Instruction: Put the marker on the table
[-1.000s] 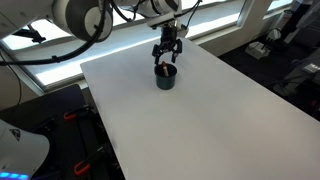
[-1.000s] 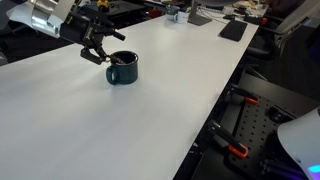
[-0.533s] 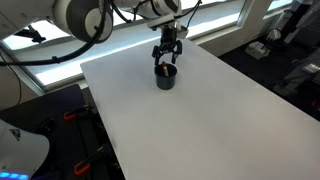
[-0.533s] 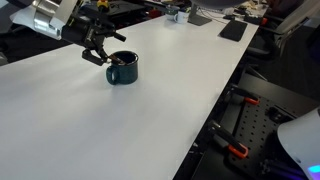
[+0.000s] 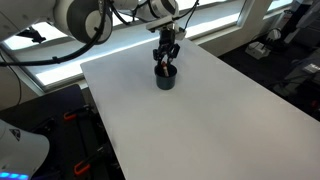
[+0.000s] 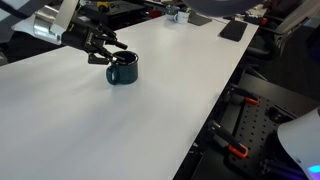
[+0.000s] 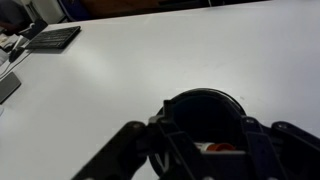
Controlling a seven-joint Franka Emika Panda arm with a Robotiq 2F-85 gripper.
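Note:
A dark round mug stands on the white table, near its far edge. My gripper hangs right over the mug's mouth, fingers reaching into it. The wrist view looks down into the mug, where the marker's reddish-orange end shows between the two dark fingers of my gripper. The jaws stand partly drawn in around the marker; contact with it cannot be made out. The marker is visible in the first exterior view but hidden in the second.
A dark keyboard lies near the table's far corner in the wrist view. A flat dark item lies at the far end of the table. Table edges drop off to the floor, with equipment below.
The fingers have drawn closer together over the mug's mouth. The arm has dipped slightly, and the mug has stayed where it was.

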